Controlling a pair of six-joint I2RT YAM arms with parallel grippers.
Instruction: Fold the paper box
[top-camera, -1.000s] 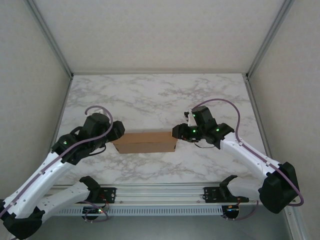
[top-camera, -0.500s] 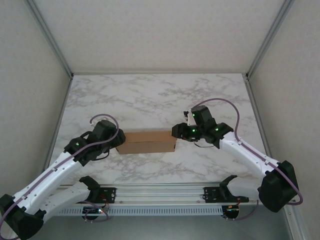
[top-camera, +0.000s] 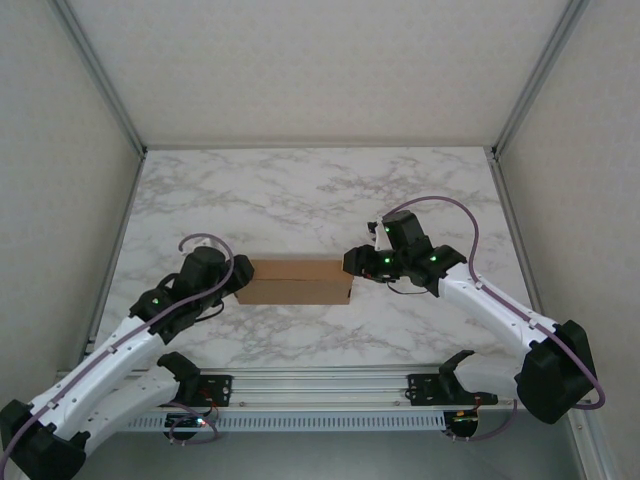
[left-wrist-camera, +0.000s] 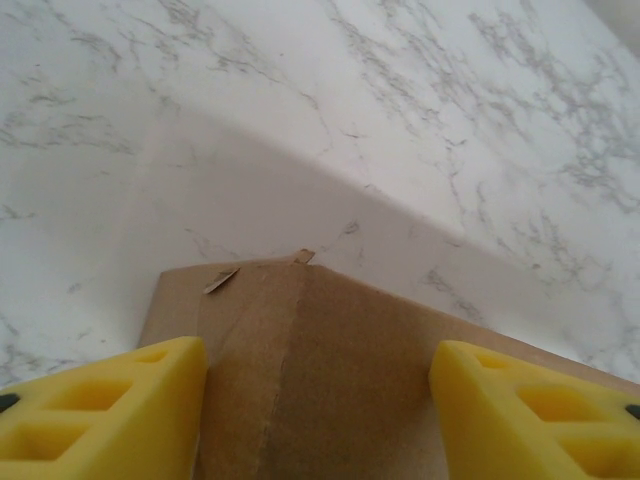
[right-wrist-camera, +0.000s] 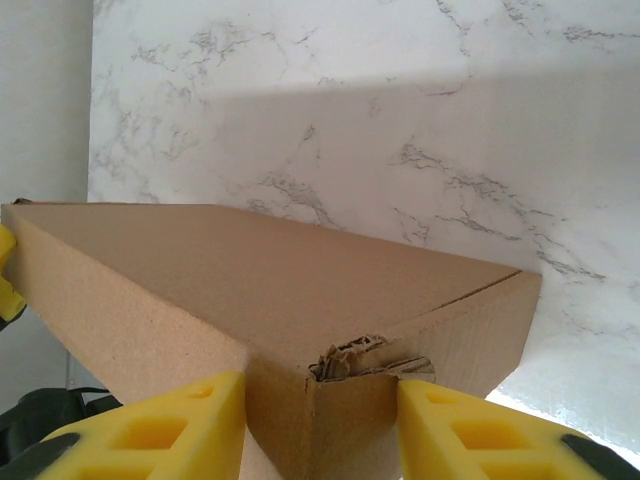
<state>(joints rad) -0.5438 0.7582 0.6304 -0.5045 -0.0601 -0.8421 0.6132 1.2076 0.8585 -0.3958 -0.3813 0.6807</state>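
The left gripper (left-wrist-camera: 315, 352) has its yellow jaws apart at 7 and 5 o'clock, with a corner of the brown paper box (left-wrist-camera: 350, 400) between them, a small torn tab (left-wrist-camera: 303, 256) at its tip, and the marbled bench (left-wrist-camera: 400, 120) toward 12 o'clock.

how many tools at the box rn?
2. The left tool is at the left end of the paper box, straddling a corner; the right tool is at its right end, also straddling a corner. Neither is hidden.
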